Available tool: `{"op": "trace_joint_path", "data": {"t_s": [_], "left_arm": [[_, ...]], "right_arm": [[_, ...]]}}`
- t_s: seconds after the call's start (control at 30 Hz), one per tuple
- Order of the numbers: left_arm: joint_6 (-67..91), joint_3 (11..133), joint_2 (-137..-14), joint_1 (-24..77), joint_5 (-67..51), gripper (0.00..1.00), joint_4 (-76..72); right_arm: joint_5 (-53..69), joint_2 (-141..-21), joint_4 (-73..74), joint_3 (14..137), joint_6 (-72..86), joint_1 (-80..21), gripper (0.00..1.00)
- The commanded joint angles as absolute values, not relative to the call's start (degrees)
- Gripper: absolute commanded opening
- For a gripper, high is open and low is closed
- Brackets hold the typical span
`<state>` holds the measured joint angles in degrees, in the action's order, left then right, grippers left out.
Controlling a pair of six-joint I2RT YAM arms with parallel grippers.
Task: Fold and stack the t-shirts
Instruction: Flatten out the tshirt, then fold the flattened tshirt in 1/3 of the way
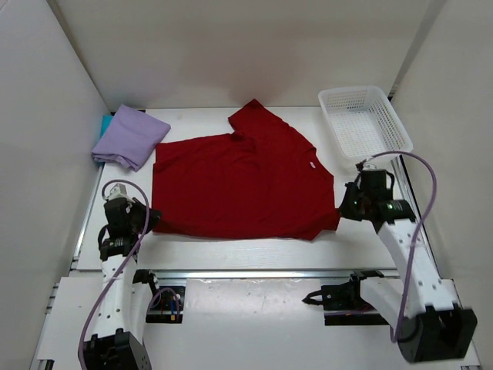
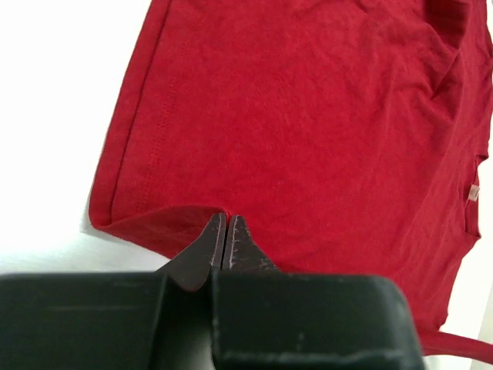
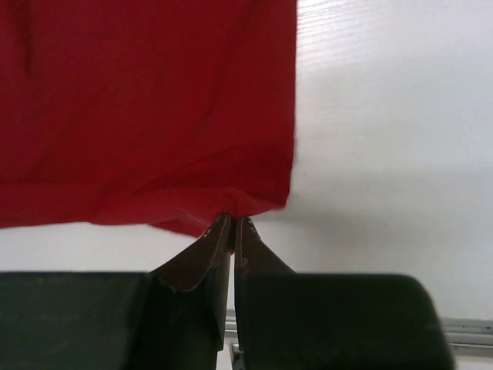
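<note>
Top view. The red t-shirt [image 1: 239,181] lies spread flat across the middle of the worktop [image 1: 254,250], with its collar toward the right edge and one sleeve pointing at the far edge. The lavender t-shirt [image 1: 129,136] sits folded in the far left corner. The teal t-shirt [image 1: 105,123] is under it, with only a sliver showing on the left side. A white mesh basket [image 1: 330,123] stands in the far right corner, a little apart from the red t-shirt. The left gripper [image 1: 152,220] is at the near left corner of the red t-shirt. The right gripper [image 1: 341,208] is at its near right corner.

Left wrist view. The left gripper [image 2: 226,227] has its fingers pressed together, and the tips pinch the near edge of the red t-shirt [image 2: 293,131] just beside the hem corner. The cloth rises in a small fold at the tips. Bare worktop [image 2: 54,116] shows to the left.

Right wrist view. The right gripper [image 3: 233,225] has its fingers pressed together, nipping a bunched bit of the edge of the red t-shirt [image 3: 139,100] near its corner. The cloth puckers toward the tips. Bare worktop [image 3: 385,139] shows to the right.
</note>
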<state>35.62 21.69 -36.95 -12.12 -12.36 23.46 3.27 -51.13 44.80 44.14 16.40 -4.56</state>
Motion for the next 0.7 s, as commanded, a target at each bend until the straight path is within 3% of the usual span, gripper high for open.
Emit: {"op": "trace_joint_path", "data": {"t_s": [0.0,0.3,0.5,0.67], "left_arm": [[37.3,20.3,-38.1,-14.1,-14.0,0.00,21.5],[40.8,18.4,-43.0,-20.7,-16.5,0.00,16.3],[44.5,16.1,-47.3,-26.6,-19.7,0.00,10.5],[45.5,17.6,-51.3,-25.2,-16.8,0.00,7.0]], "right_arm": [[3.6,-59.3,35.9,48.7,16.3,-4.8,0.00],[2.8,-84.9,30.2,65.8,16.3,-4.4,0.00],[2.9,-96.7,29.4,75.9,15.7,-4.7,0.00],[3.3,-104.5,29.1,83.7,15.5,-4.2,0.00]]}}
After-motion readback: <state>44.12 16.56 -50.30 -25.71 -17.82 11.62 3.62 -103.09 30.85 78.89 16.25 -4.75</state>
